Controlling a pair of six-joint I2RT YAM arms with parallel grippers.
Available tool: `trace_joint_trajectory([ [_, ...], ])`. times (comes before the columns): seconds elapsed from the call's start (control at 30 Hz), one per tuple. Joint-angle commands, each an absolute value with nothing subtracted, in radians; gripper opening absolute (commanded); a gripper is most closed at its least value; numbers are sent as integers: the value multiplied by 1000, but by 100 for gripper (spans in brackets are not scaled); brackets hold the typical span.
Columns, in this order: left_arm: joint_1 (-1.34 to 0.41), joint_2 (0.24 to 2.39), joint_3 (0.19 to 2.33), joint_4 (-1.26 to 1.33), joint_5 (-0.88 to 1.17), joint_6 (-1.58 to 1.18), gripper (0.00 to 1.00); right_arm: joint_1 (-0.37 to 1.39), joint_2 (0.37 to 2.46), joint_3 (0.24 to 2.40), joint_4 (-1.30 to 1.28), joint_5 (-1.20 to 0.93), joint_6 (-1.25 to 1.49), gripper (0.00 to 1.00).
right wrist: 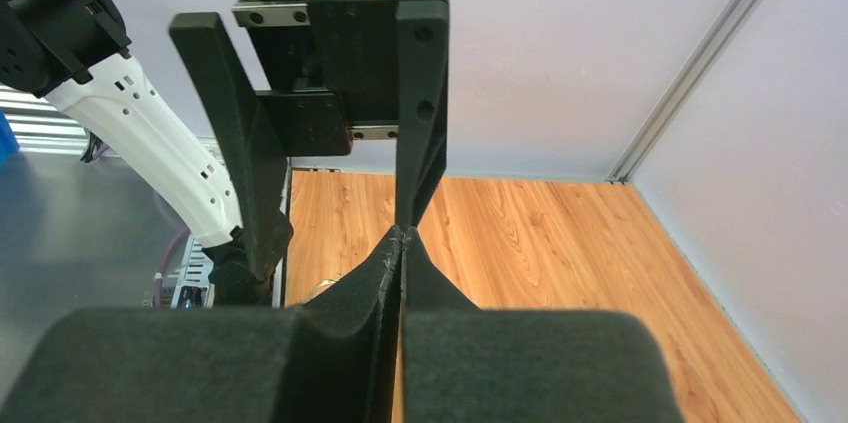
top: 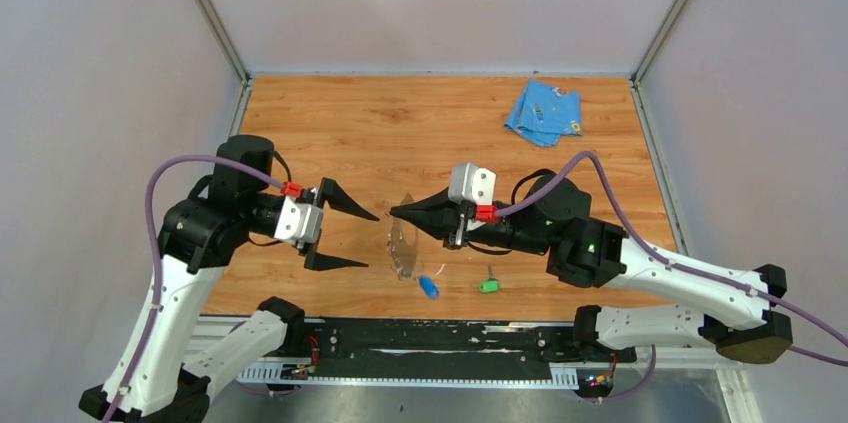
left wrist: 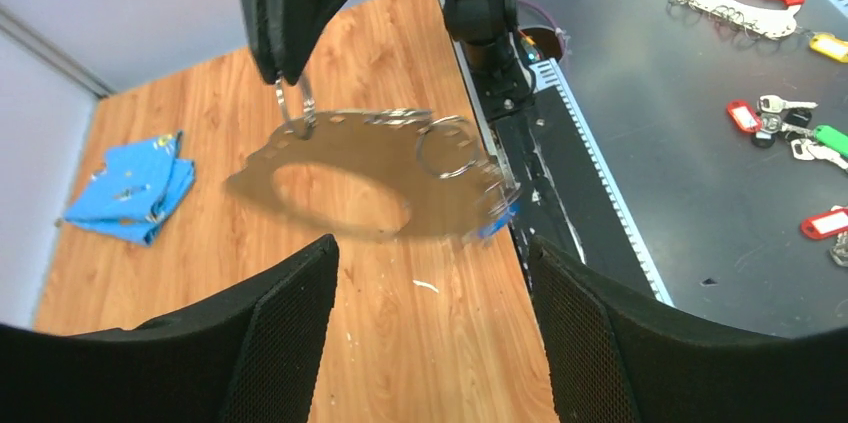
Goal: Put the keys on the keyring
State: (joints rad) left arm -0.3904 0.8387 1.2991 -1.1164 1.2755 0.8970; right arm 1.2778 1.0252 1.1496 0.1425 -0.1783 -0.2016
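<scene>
Two white arms rise from the near edge of the wooden table (top: 350, 133) and face each other across its front half.

The left gripper (top: 373, 240) stands wide, its black fingers spread and holding nothing. It is aimed at the keyring (left wrist: 350, 143) just in front of it and does not touch it. The right gripper (top: 394, 211) is pressed closed, tip against tip. It pinches a small wire loop (left wrist: 296, 108) at the upper rim of the keyring, which hangs from that grip between the two grippers over the front middle of the table.

The keyring is a flat grey metal oval with a large opening, and several small split rings (left wrist: 445, 148) are hooked along one side. It shows blurred in the left wrist view, and from above it is nearly edge-on, so whether its lower end meets the wood cannot be told.

The blue key (top: 429, 287) hangs from the keyring's lower end, toward the right arm and close to the front edge. The green key (top: 488, 285) lies farther to the right, apart from the blue one, below the right arm's wrist. It rests loose on the wood.

A crumpled light-blue cloth (top: 543, 113) sits well apart, near the back right corner.
</scene>
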Motion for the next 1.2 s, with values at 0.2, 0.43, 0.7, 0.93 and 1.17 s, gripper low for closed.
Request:
trace_joint_trajectory([
  [0.2,-396,929,1300,-903,1174,644,61,1269,1067,1240,59,-167,-169,0],
  [0.43,-396,939,1253,-880,1251,645,27,1263,1099,1248,-9,-144,-150,1],
  [0.7,-210,936,1200,-878,992,826,25,1110,1097,999,-141,-126,-7,36],
  [0.93,-199,933,1169,-877,910,882,59,1109,1289,867,-135,-174,137,62],
  [1.17,-178,902,1119,-888,896,947,61,1016,1532,887,-156,-468,245,69],
])
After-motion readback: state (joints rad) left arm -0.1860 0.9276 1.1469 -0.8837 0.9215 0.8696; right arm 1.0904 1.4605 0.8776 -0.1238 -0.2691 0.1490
